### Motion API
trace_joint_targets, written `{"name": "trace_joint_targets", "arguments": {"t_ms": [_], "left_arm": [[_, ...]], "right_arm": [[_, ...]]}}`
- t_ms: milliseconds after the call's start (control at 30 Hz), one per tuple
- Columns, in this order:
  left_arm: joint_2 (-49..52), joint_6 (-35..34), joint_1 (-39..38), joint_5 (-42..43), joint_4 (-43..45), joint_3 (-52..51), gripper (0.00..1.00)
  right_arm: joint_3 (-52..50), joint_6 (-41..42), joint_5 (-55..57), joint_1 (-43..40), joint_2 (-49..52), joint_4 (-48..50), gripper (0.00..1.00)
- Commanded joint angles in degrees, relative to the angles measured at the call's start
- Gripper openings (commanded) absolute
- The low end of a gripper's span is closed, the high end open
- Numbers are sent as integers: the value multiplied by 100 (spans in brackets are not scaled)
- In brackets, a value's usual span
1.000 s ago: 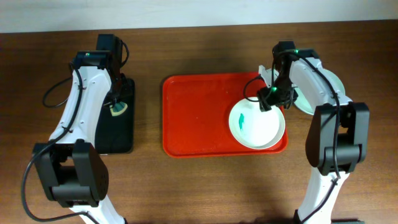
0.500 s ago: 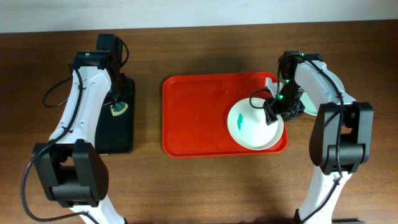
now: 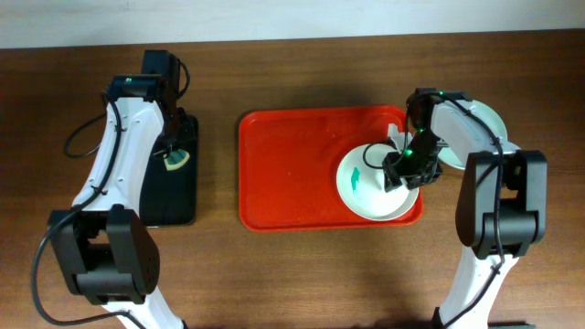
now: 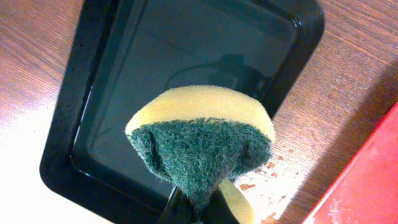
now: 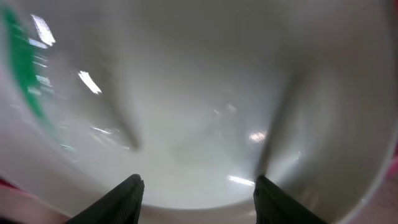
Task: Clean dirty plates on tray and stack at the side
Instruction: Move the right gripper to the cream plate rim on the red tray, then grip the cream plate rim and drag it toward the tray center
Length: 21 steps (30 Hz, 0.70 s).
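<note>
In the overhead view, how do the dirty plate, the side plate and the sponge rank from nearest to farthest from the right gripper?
1. Dirty plate: on the red tray, under the right gripper.
2. Side plate: just right of the red tray.
3. Sponge: far left, over the black tray.

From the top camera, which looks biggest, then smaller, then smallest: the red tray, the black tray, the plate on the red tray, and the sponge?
1. The red tray, biggest.
2 and 3. The black tray and the plate: too close to rank. The tray is longer, the plate is wider.
4. The sponge, smallest.
</note>
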Motion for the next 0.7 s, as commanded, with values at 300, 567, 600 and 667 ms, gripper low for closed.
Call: {"name": "trace_joint_targets", "arguments": {"t_ms": [300, 567, 600, 667], "left_arm": [[-7, -68, 15, 59, 13, -33, 0], [-7, -68, 15, 59, 13, -33, 0], [-7, -68, 15, 59, 15, -33, 0], [-7, -68, 15, 59, 15, -33, 0]], "right_arm": [[1320, 39, 365, 166, 4, 638, 74], [901, 44, 570, 168, 188, 1080, 75], [866, 42, 570, 168, 188, 1016, 74], [691, 39, 590, 160, 188, 979, 74]]}}
